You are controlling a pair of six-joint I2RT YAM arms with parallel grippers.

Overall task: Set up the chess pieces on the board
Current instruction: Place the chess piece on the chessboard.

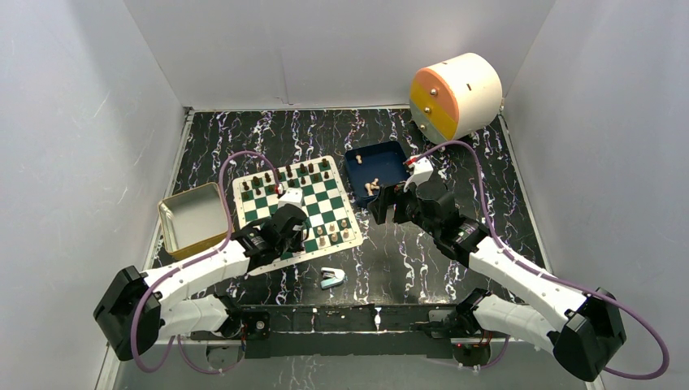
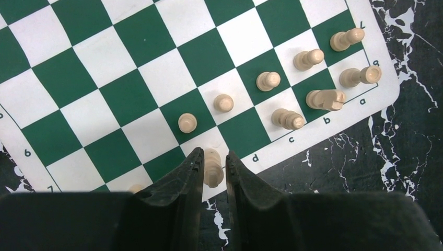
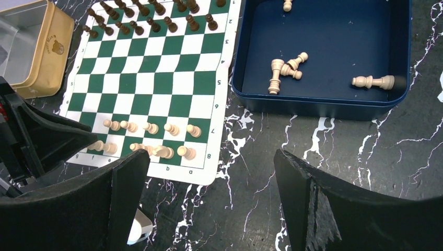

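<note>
Pinching 1 light tan piece (image 2: 211,170) in the left end effector (image 2: 213,157) on the board (image 2: 130,78)'s near row, with the right end effector (image 3: 209,162) spread wide near the blue tray (image 3: 313,109); probably light, stiff, slick and tippy, so best gripped mid-stem.

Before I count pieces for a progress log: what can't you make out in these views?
Top view: the left arm covers near-left squares of the board; piece types are too small.
Left wrist: whether the left gripper clamps the light piece or just flanks it; its fingers hide the base.
Right wrist: the frame's top edge cuts off one tan piece in the blue tray.
</note>
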